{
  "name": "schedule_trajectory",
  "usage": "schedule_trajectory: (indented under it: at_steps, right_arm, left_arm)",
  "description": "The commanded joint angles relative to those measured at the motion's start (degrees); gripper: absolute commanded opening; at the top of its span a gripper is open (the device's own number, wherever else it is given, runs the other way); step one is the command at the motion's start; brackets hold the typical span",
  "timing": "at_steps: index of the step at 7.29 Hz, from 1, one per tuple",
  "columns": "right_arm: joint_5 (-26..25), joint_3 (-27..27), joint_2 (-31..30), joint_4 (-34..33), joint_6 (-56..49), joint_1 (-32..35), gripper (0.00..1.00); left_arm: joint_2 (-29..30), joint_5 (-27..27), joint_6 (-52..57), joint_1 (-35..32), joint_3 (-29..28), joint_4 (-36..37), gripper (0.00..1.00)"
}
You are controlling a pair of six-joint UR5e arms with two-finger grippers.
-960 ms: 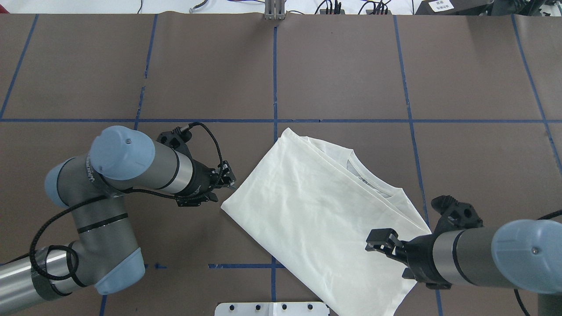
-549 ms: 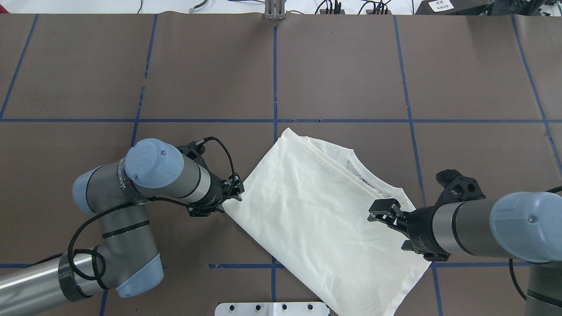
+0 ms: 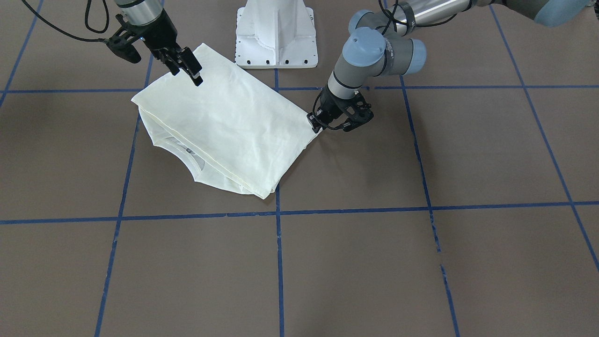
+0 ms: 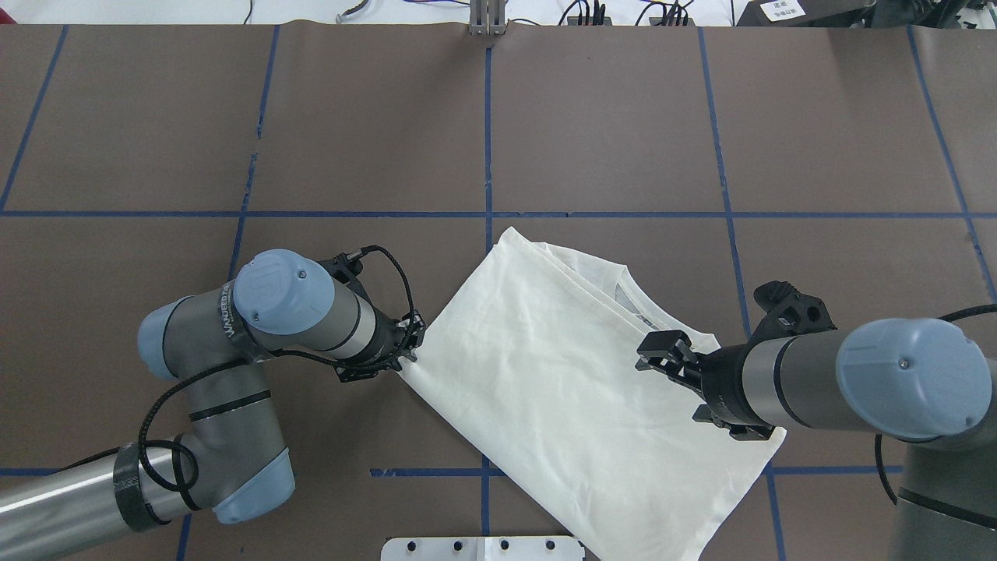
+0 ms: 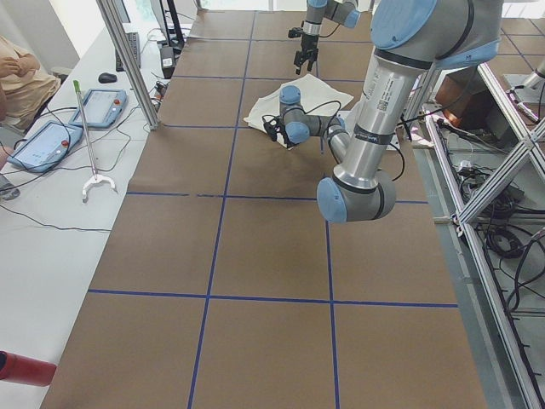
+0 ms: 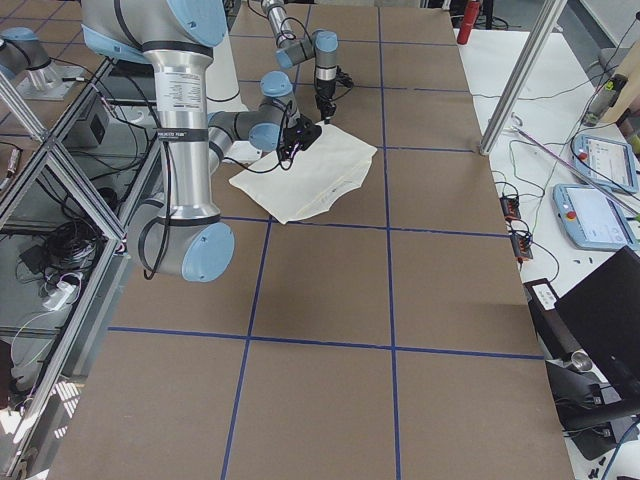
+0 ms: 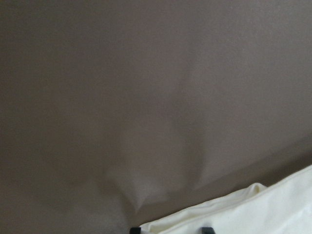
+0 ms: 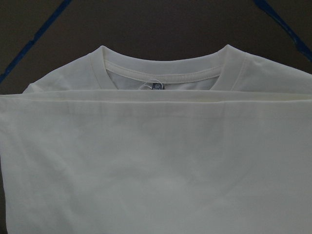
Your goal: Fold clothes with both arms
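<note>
Cream-white T-shirt (image 4: 561, 389), folded into a rough rectangle, lying diagonally on the brown surface (image 4: 623, 117) just in front of the white pedestal base (image 3: 276, 32). Plain side up, lightly creased. Ribbed round neck (image 8: 165, 73) and a small label (image 8: 156, 86) peeking out from under the top fold.

Left gripper (image 4: 411, 343) down at the shirt's left-hand corner, fingertips (image 7: 135, 229) narrowly apart with the cloth edge between them. Right gripper (image 4: 662, 357) hovering above the shirt beside the neck, jaws wide, holding nothing.

Blue tape lines (image 4: 488, 140) dividing the surface into large squares. Alongside it, a white bench with blue-edged tablets (image 5: 47, 141) and a long grabber tool (image 5: 85, 136).
</note>
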State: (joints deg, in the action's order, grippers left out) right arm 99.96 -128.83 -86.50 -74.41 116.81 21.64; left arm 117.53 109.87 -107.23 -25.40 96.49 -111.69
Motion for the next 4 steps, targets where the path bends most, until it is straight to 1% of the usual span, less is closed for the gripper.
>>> schedule_trajectory:
  at_steps: [1, 2, 3, 4]
  right_arm:
    - [-0.02, 0.16, 0.11, 0.05, 0.0, 0.07, 1.0]
    - [-0.11, 0.16, 0.11, -0.03, 0.0, 0.07, 1.0]
    - [-0.11, 0.24, 0.11, -0.03, 0.09, 0.15, 1.0]
    - [-0.2, 0.16, 0.11, 0.05, 0.09, 0.24, 1.0]
  left_arm:
    - [-0.02, -0.01, 1.05, -1.4, 0.45, 1.55, 0.0]
    - [0.16, -0.09, 2.54, -4.02, 0.28, 1.65, 0.0]
    - [0.68, 0.08, 8.65, -8.05, -0.24, 1.65, 0.0]
    - [3.21, 0.17, 12.19, -13.4, -4.08, 0.43, 0.0]
